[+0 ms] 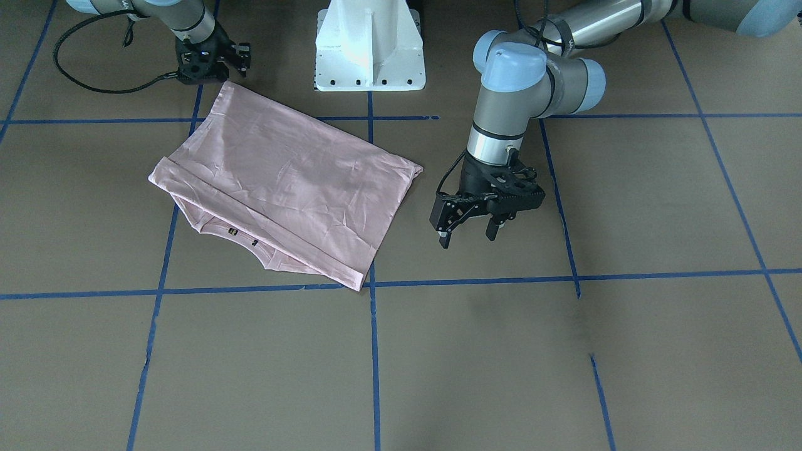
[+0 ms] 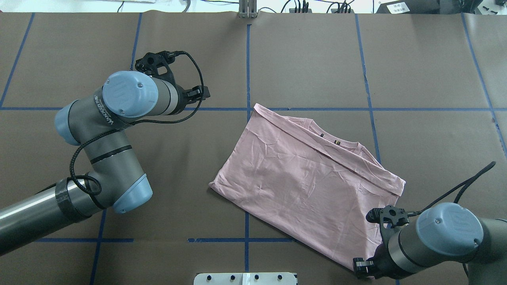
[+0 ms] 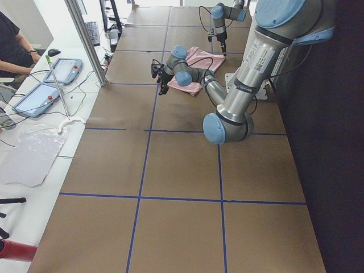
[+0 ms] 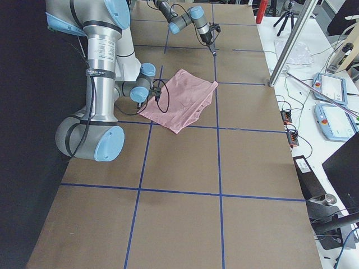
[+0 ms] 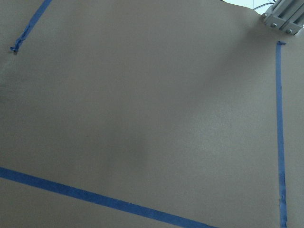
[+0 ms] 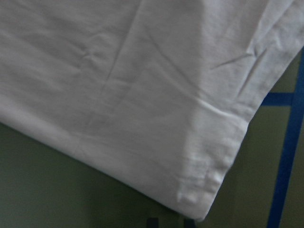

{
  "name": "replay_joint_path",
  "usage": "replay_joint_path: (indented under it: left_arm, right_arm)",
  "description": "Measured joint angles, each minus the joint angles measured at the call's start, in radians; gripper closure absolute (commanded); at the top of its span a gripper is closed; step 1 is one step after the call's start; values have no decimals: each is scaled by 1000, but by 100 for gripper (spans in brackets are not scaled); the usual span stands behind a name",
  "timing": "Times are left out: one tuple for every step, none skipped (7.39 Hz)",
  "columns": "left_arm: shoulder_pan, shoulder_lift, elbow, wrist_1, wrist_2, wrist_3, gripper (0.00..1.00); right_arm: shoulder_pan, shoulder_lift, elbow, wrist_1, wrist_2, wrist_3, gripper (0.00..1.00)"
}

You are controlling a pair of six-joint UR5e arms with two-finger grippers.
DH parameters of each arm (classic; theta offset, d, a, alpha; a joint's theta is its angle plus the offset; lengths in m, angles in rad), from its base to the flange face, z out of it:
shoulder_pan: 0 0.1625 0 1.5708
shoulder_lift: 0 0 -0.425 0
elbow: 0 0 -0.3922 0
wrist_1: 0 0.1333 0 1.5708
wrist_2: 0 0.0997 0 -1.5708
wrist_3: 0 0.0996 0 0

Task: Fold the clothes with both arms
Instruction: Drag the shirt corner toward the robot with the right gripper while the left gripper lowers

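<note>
The pale pink T-shirt (image 1: pixel 282 181) (image 2: pixel 305 178) lies folded and flat on the brown table, its collar edge with small tags (image 1: pixel 233 233) peeking out on the side away from the robot. My left gripper (image 1: pixel 468 235) hangs open and empty above the table, a short way beside the shirt's edge. My right gripper (image 1: pixel 216 72) sits low at the shirt's corner nearest the robot's base and looks open. The right wrist view shows that hem corner (image 6: pixel 199 199) lying flat, with no fingers on it. The left wrist view holds only bare table (image 5: pixel 142 118).
The white base pedestal (image 1: pixel 369 44) stands between the arms. Blue tape lines (image 1: pixel 373 351) grid the table. Beyond the table's far edge in the exterior left view are a metal post (image 3: pixel 85 40), tablets (image 3: pixel 62 71) and a seated person (image 3: pixel 14 40).
</note>
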Motion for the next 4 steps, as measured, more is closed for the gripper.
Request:
replay_joint_path:
  left_arm:
    - [26,0,-31,39,-16,-1,0]
    - [67,2,-83,112,-44,-20,1]
    - [131,3,-143,204,-60,-85,5]
    - [208,2,-181,287,-65,-186,7]
  right_arm:
    - [37,14,7,1,0,2,0]
    - [91,45,7,1,-1,2,0]
    - [154,73,5,1,-1,2,0]
    - [213,93,4,1,-2,0,0]
